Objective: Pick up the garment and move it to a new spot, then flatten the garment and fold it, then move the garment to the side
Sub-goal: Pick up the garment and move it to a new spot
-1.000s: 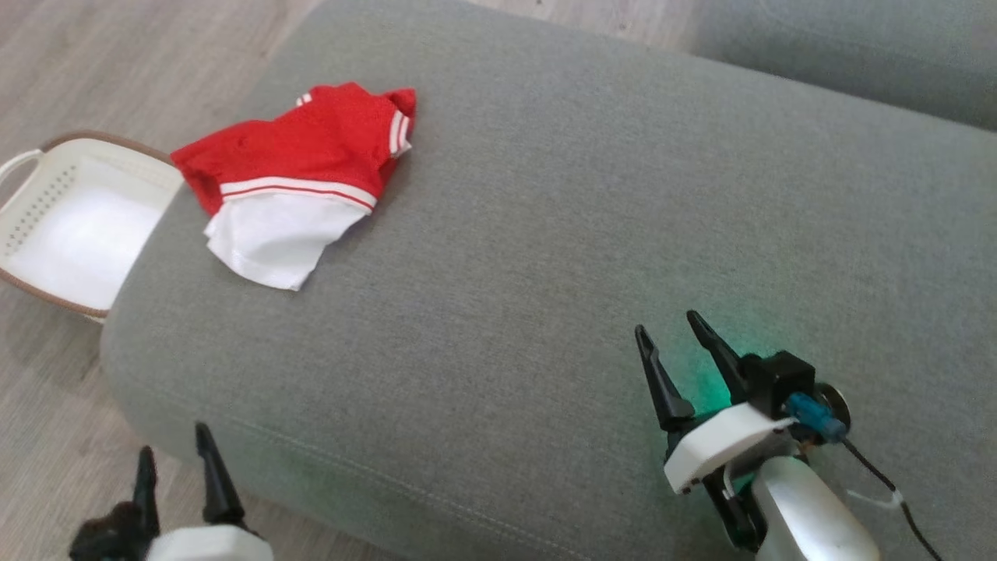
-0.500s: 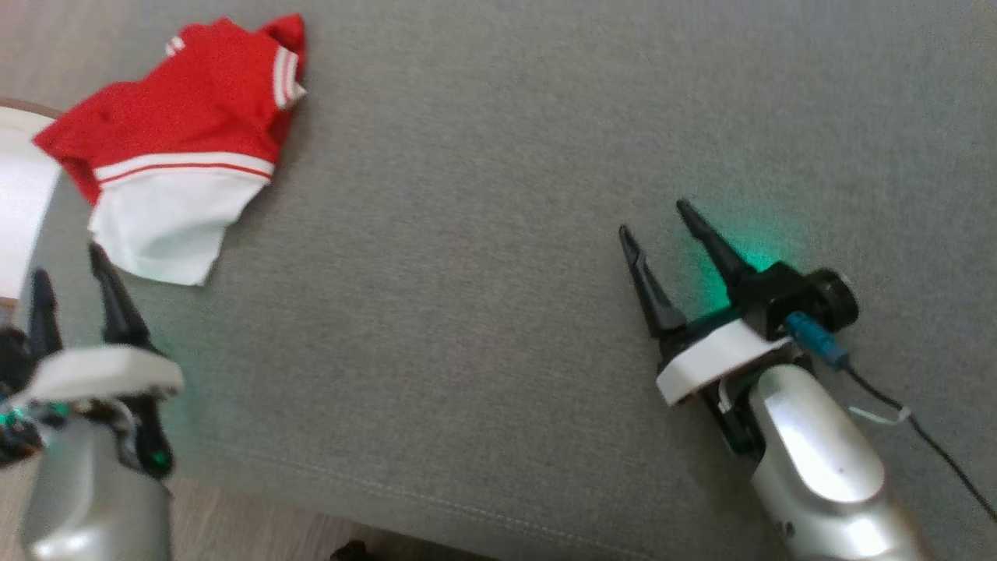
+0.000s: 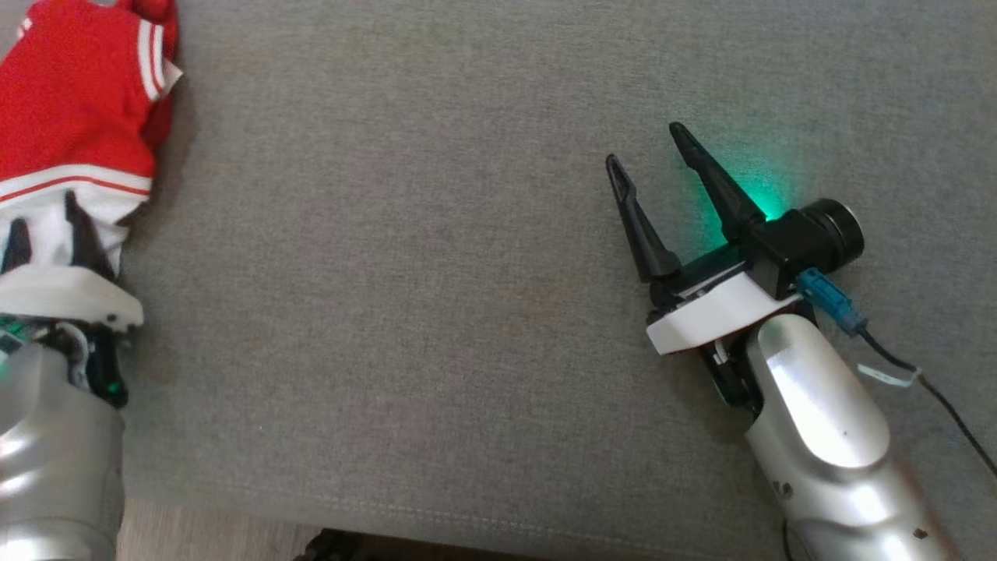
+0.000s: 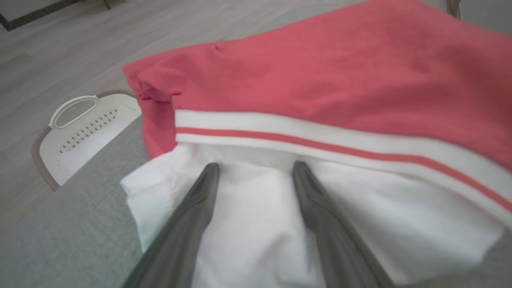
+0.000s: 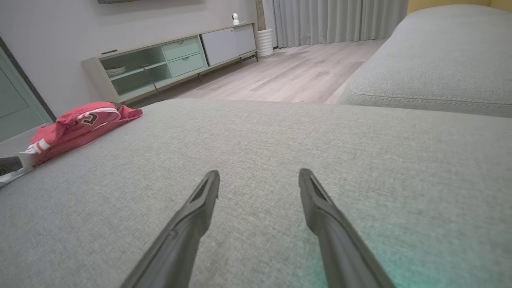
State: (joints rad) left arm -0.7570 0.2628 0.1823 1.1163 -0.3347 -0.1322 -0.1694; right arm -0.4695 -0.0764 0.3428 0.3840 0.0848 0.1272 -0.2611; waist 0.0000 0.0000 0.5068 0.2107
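Observation:
The garment (image 3: pixel 74 109) is a crumpled red top with white striped trim and a white part, lying at the far left of the grey cushion (image 3: pixel 436 296). My left gripper (image 3: pixel 43 214) is open, its two dark fingers over the white part. From the left wrist the garment (image 4: pixel 320 100) is close up, both fingers (image 4: pixel 200 200) of the left gripper (image 4: pixel 256 166) lying over the white cloth just short of the striped hem. My right gripper (image 3: pixel 645 148) stands open above bare cushion at the right, far from the garment (image 5: pixel 80 124). It also shows as right gripper (image 5: pixel 259 174).
A white perforated basket (image 4: pixel 80 132) stands on the wooden floor beside the cushion's left end. A second grey cushion (image 5: pixel 436 60) lies to the right. A low sideboard (image 5: pixel 172 60) and curtains stand against the far wall. The cushion's front edge (image 3: pixel 436 510) runs near me.
The head camera has swung, so the garment now sits at the picture's left edge. My left gripper has moved forward and down onto the garment's white part. The right gripper stays open.

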